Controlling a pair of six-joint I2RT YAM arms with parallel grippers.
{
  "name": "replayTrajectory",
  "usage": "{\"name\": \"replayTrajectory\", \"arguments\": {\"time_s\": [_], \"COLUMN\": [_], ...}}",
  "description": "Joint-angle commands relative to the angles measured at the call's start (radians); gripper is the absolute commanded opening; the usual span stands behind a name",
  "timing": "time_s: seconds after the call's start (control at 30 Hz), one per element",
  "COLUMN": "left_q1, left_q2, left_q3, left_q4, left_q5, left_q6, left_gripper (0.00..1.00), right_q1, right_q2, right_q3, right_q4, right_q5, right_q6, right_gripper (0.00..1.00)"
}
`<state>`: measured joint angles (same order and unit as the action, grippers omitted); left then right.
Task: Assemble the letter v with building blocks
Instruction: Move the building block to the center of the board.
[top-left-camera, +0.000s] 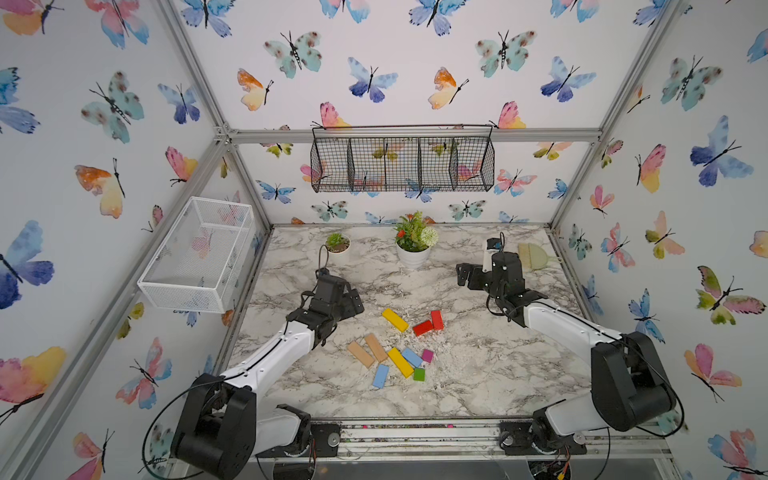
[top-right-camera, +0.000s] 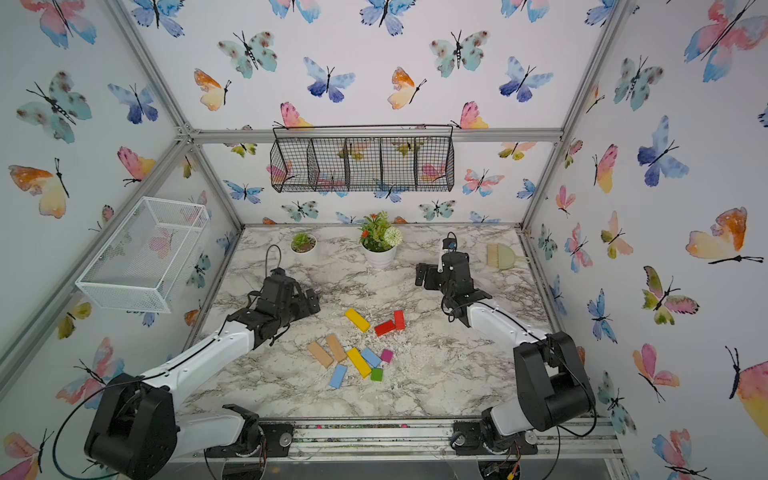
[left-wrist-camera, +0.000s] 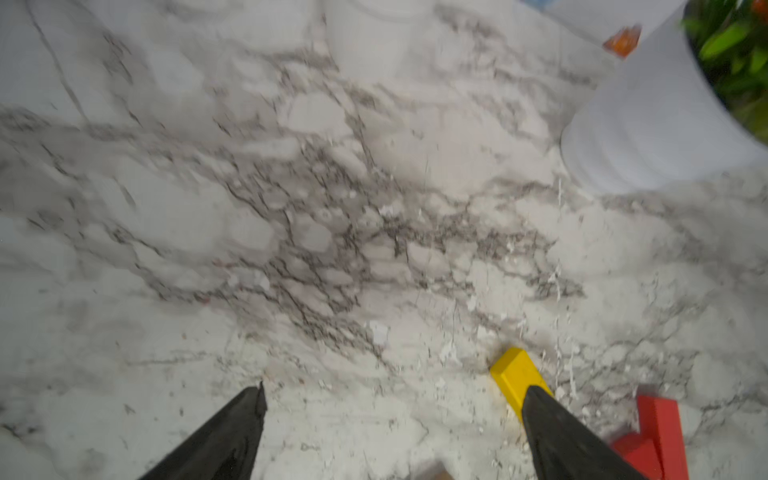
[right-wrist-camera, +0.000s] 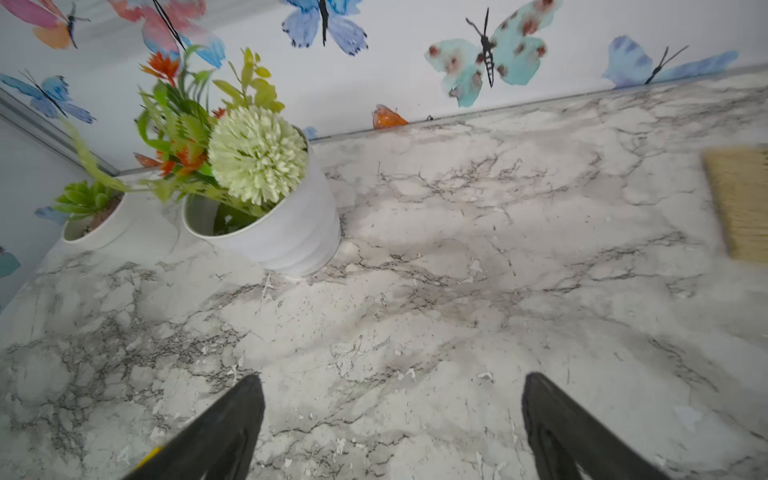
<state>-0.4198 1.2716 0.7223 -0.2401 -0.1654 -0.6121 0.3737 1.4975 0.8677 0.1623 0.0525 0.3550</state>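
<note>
The left gripper (left-wrist-camera: 392, 388) and right gripper (right-wrist-camera: 390, 376) are hovering with jaws spread wide, gripping nothing. The building blocks (top-left-camera: 400, 361) are lying scattered on the marble table (top-left-camera: 498, 374), at 5 o'clock from the left gripper and 7 o'clock from the right gripper.

Building blocks (top-left-camera: 400, 362) on table (top-left-camera: 498, 374), potted plant (top-left-camera: 413, 243) behind, brush (top-left-camera: 534, 257) back right

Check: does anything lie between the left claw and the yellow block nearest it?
Nothing visible does. The open left claw is close to that yellow block, with only bare marble table between them.
</note>
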Motion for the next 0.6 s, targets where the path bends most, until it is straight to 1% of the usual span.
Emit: {"name": "replayTrajectory", "arguments": {"time_s": [0.0,0.1,0.33,0.43,0.57], "left_q1": [-0.051,-0.067,-0.07,-0.075,-0.082], "left_q2": [0.016,0.004,-0.077,-0.101,-0.124], "left_q3": [-0.038,-0.074,-0.144,-0.178,-0.208], "left_q4": [-0.104,-0.105,-0.122,-0.118,-0.117], "left_q5": [-0.034,-0.012,0.034,0.055,0.077], "left_q6": [-0.116,-0.152,-0.192,-0.216,-0.232], "left_gripper": [0.95,0.92,0.89,0.84,0.83], "right_q1": [0.002,0.006,0.012,0.015,0.016], "right_q2": [0.027,0.032,0.049,0.056,0.061], "right_q3": [-0.001,-0.004,-0.009,-0.007,-0.004], "right_q4": [-0.118,-0.124,-0.138,-0.139,-0.141], "right_q5": [0.01,0.007,0.009,0.005,-0.006], "right_q6": [0.005,0.001,-0.006,-0.008,-0.01], "right_gripper": [0.98,0.98,0.98,0.98,0.98]}}
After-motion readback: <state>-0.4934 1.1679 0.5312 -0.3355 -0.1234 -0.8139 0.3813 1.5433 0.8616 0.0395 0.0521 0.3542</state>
